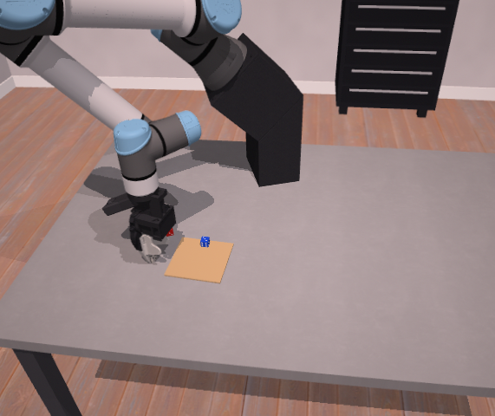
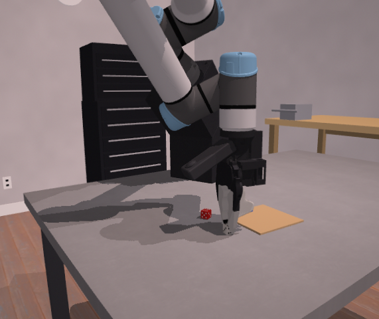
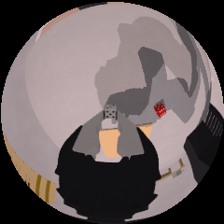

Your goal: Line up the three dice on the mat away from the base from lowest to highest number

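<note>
Wrist tool (image 1: pixel 151 256) (image 2: pixel 228 228) (image 3: pixel 110 110): nearly closed, pinching white die (image 1: pixel 152 258) (image 2: pixel 227 229) (image 3: pixel 110 112) beside mat (image 1: pixel 198 263) (image 2: pixel 270 220) (image 3: pixel 109 142).
Red die (image 1: pixel 170 232) (image 2: pixel 206 213) (image 3: pixel 160 109): on bench (image 1: pixel 328 269) (image 2: pixel 148 274) (image 3: pixel 61 84), off mat.
Blue die (image 1: pixel 205 242): at mat's base-side edge; can't tell if fully on.

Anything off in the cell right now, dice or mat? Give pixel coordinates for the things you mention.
Nothing looks damaged or askew. The orange mat (image 1: pixel 198 262) (image 2: pixel 269 219) lies flat, the blue die (image 1: pixel 205 242) sits by its base-side edge, and the red die (image 1: pixel 170 232) (image 2: pixel 206 213) (image 3: pixel 160 109) rests off the mat, which is just unfinished work.
</note>
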{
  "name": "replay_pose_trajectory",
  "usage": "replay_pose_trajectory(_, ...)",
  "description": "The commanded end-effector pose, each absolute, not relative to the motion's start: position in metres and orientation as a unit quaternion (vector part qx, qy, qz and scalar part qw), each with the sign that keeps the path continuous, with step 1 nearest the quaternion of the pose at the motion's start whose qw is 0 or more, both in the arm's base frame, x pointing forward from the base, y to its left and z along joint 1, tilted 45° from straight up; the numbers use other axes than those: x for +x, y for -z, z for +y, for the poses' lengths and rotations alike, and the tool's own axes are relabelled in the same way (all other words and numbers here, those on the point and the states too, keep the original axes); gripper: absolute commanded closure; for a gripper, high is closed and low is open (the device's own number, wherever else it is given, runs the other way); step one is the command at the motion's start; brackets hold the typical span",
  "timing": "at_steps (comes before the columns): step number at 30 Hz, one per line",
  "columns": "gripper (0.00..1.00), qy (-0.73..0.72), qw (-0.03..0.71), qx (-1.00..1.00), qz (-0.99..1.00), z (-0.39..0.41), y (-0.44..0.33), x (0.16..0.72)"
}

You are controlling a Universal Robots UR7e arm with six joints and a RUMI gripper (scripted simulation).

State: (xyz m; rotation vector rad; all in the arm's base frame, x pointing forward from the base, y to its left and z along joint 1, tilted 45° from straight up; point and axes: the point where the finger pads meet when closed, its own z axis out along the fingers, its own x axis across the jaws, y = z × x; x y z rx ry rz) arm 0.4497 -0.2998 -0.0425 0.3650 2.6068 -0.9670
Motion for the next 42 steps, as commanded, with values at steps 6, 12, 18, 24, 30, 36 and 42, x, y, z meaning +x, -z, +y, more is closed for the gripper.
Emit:
replay_pose_trajectory(6, 0.97, 0.34, 0.169, 0.129, 0.916, -0.301, 0.043, 0.45)
replay_pose_trajectory(12, 0.97, 0.34, 0.169, 0.129, 0.916, -0.3, 0.042, 0.45)
replay_pose_trajectory(18, 0.97, 0.34, 0.168, 0.128, 0.917, -0.292, 0.035, 0.447)
replay_pose_trajectory(24, 0.97, 0.34, 0.168, 0.128, 0.917, -0.283, 0.025, 0.444)
replay_pose_trajectory(30, 0.97, 0.34, 0.168, 0.128, 0.916, -0.264, 0.005, 0.438)
replay_pose_trajectory(36, 0.97, 0.34, 0.168, 0.128, 0.916, -0.249, -0.011, 0.433)
replay_pose_trajectory(42, 0.97, 0.34, 0.168, 0.128, 0.916, -0.238, -0.023, 0.429)
